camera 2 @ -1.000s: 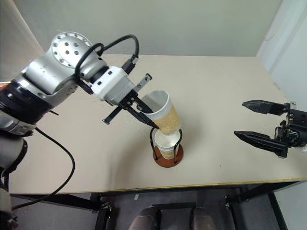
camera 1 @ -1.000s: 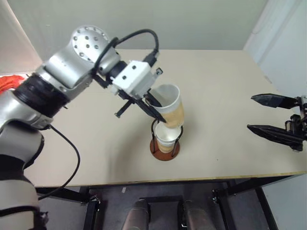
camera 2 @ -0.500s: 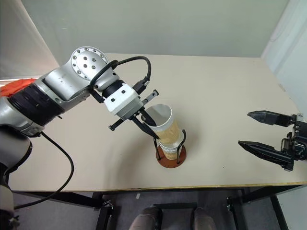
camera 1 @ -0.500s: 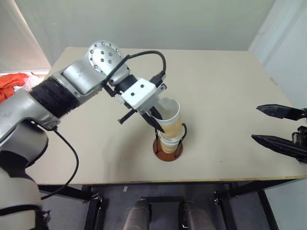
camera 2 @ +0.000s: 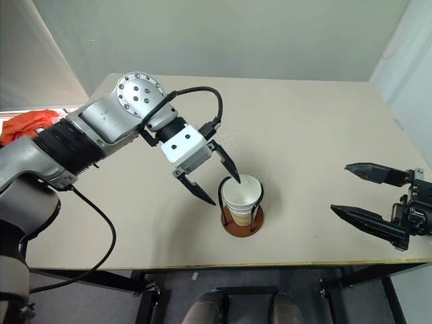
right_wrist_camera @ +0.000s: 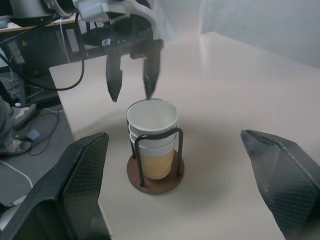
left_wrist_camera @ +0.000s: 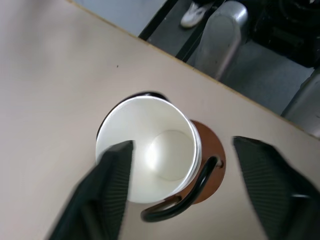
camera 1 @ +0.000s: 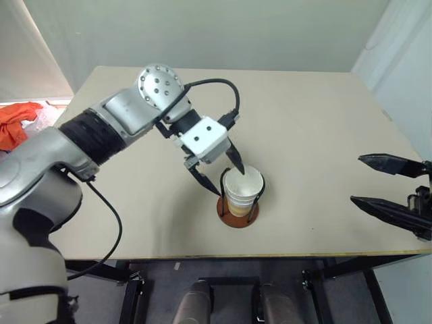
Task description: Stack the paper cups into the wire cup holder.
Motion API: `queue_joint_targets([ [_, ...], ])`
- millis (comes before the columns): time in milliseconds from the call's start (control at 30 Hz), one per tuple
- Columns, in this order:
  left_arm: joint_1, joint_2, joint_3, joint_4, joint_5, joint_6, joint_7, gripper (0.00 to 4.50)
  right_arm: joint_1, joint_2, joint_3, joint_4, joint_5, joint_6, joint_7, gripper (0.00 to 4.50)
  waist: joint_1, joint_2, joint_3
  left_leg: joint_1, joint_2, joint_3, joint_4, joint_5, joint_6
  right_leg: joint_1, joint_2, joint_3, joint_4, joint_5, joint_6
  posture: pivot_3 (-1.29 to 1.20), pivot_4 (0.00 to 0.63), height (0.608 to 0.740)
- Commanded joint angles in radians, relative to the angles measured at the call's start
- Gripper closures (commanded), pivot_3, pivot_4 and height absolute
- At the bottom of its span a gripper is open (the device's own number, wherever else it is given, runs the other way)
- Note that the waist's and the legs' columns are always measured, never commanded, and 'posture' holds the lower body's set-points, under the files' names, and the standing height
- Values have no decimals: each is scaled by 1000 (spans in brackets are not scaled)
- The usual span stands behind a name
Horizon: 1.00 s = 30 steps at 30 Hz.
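A nested stack of paper cups (camera 1: 243, 191) stands upright in the wire cup holder (camera 1: 236, 216), between its black loops on the reddish-brown base, near the table's front edge. My left gripper (camera 1: 223, 182) hovers at the stack's top, open. One finger is over the top cup's rim and the other is outside to the left, holding nothing. The left wrist view looks down into the white top cup (left_wrist_camera: 150, 150) between the spread fingers (left_wrist_camera: 107, 190). My right gripper (camera 1: 358, 179) is open and empty far to the right, level, and faces the cups (right_wrist_camera: 152, 132) in its wrist view.
The tan table (camera 1: 317, 121) stretches back and to both sides of the holder. Its front edge (camera 1: 270, 255) lies close below the holder. An orange cloth (camera 1: 20, 120) lies beyond the table's left side.
The left gripper lowered the tilted cup into the stack in the holder, then opened and let it go. The cup now sits upright and nested. The right gripper stayed open.
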Motion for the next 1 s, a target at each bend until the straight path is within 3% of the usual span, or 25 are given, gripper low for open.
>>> queue_joint_targets([
  [33,-3,16,84,27,7,9,-40,1037,-40,-14,42,6,9,-31,2,0,0,0,0,0,0,0,0,0,0,0,0,0,0,0,1,0,150,740],
  [200,115,149,227,-45,-44,175,-40,1037,-147,-41,239,86,-86,-81,52,0,-16,3,-2,2,0,2,0,-1,0,0,1,0,0,1,7,0,150,740],
  [267,222,242,347,-125,-92,289,-40,1037,-212,-57,330,145,-145,-111,87,0,-23,4,-2,3,0,2,-1,0,-1,1,2,0,1,1,9,0,150,740],
  [400,499,412,635,-227,-207,505,67,1037,-368,-64,464,281,-226,-157,154,0,-28,5,-2,4,2,2,-1,6,-10,-1,2,0,1,-1,8,0,150,740],
  [567,965,526,1033,-290,-282,622,232,1037,-520,-37,608,425,-334,-213,238,0,-21,6,-3,5,3,-2,-3,5,-10,-2,1,-2,6,-7,-6,0,150,740],
  [633,1142,526,1197,-327,-288,662,272,1037,-574,-22,647,479,-362,-232,271,0,-21,6,-3,6,3,-1,-4,3,-9,-3,1,-2,11,-9,-9,0,150,740],
  [800,1502,420,1585,-479,-264,780,343,1037,-710,37,743,635,-445,-289,359,0,-23,5,-3,10,3,0,-5,-3,-6,-5,0,-3,19,-13,-18,0,150,740],
  [867,1573,379,1666,-530,-250,814,358,1037,-759,58,774,676,-477,-304,384,0,-25,5,-3,13,4,1,-6,-3,-7,-4,1,-3,20,-15,-23,0,150,740],
  [1000,1593,336,1701,-571,-225,851,375,1037,-817,72,794,731,-515,-315,420,0,-23,5,-3,18,5,1,-8,0,-11,-2,1,-4,21,-11,-31,0,150,740],
])
